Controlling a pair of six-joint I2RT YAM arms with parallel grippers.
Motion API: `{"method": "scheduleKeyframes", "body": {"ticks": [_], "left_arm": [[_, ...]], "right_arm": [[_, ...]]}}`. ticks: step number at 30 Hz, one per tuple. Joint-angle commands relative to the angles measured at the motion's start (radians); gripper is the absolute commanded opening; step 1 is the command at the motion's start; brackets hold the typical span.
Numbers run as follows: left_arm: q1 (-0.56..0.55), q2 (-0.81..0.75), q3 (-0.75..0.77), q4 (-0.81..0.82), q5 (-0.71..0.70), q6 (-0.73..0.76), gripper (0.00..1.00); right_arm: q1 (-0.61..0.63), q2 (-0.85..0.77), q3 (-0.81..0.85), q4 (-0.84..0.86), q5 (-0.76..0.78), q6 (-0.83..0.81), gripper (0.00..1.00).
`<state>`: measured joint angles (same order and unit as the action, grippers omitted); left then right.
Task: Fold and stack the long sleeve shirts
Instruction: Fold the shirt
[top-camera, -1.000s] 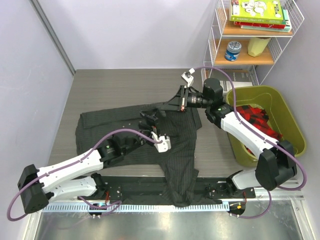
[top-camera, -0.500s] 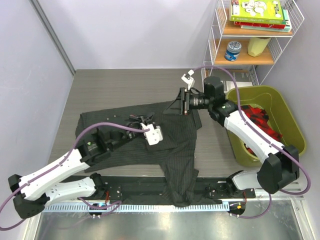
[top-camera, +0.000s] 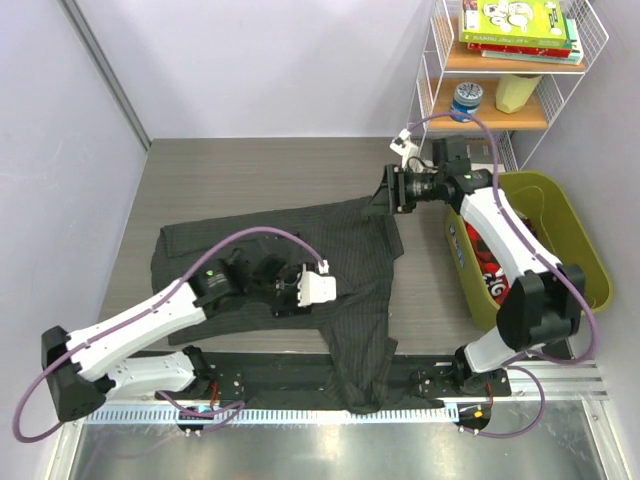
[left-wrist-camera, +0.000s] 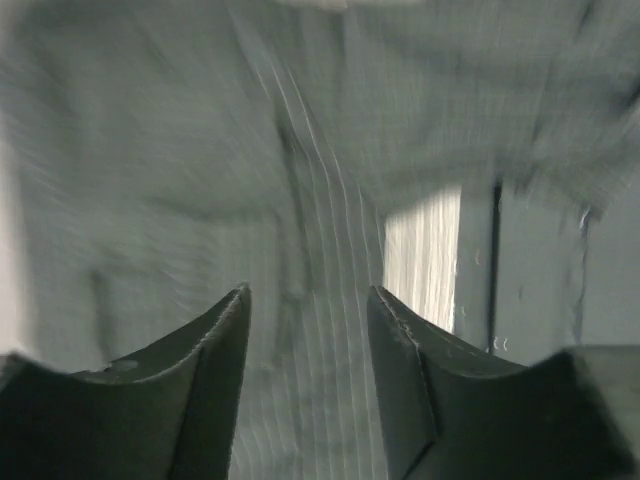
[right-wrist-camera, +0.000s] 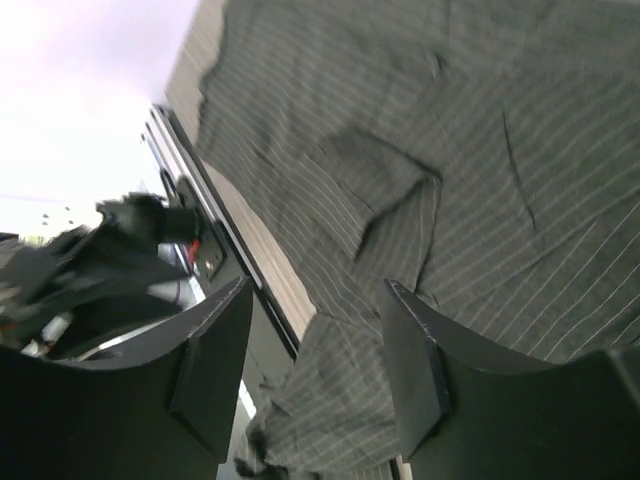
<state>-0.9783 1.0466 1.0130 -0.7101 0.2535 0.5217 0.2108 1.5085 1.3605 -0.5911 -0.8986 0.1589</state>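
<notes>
Back goes the right gripper (top-camera: 391, 189), still clear of the cloth and pulled away toward the far right of the worktop (top-camera: 250, 170), while the left gripper (top-camera: 284, 291) has swung in over the middle of the garment. Both sets of jaws stand apart with nothing between them. The right wrist view shows striped cloth far below its fingers and part of the other arm at the left, and the left wrist view, blurred with motion, shows fabric well below empty fingertips.

One long sleeve shirt (top-camera: 350, 255) lies spread across the centre of the worktop, dark with fine pale stripes. Its body runs toward the left edge, and one long piece trails over the near edge between the two arm bases. That trailing piece matters: I'd say it must come back up onto the surface before any clean fold can be made.

Why the split positions? It looks like the right arm has cleared out so the left can work the middle, hovering above to pick a fold line or a pinch point. Folding looks barely begun, with no tidy rectangle yet and no stack.

Off the right edge sits a green bin (top-camera: 590, 262) with red cloth (top-camera: 505, 240) inside, well apart from the shirt.
</notes>
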Motion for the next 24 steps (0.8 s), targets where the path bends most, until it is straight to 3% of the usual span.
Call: {"method": "scheduleKeyframes", "body": {"ticks": [1, 2, 8, 16, 24], "left_arm": [[0.081, 0.007, -0.126, -0.014, -0.014, 0.117, 0.57], [0.093, -0.003, -0.202, 0.045, -0.019, 0.171, 0.63], [0.098, -0.057, -0.447, 0.274, -0.128, 0.475, 0.74], [0.098, 0.01, -0.59, 0.601, -0.194, 0.56, 0.74], [0.099, 0.013, -0.602, 0.673, -0.194, 0.589, 0.7]], "right_arm": [[0.022, 0.056, 0.015, -0.05, -0.009, -0.093, 0.58], [0.027, 0.08, 0.014, -0.052, -0.014, -0.099, 0.59], [0.045, 0.185, 0.066, -0.081, -0.013, -0.145, 0.58], [0.052, 0.35, 0.137, -0.085, 0.007, -0.154, 0.54], [0.055, 0.44, 0.196, -0.087, 0.049, -0.154, 0.52]]}}
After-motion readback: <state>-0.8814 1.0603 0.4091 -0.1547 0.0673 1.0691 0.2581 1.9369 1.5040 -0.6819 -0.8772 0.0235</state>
